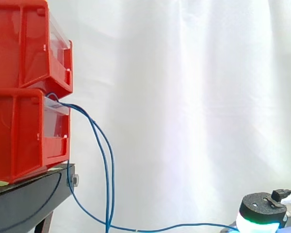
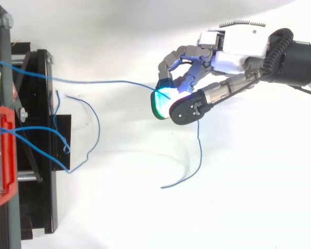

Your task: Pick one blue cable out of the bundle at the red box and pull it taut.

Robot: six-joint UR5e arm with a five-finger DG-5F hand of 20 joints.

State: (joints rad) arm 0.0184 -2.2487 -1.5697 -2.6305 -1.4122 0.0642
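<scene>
Hand [image 2: 233, 52]: well right of the box [image 1: 24, 131], fingers curled, apparently pinching the cable between its pads.
Cable [image 2: 109, 81]: runs from the box right to the hand, dipping low; loose end trails past it.
Stand [image 2: 41, 171]: under the box.

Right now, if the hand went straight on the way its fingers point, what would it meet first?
Probably the loose blue cables hanging before the black stand; the stand comes after. The hand, pinching one blue cable, points toward them, but depth is unclear.
</scene>
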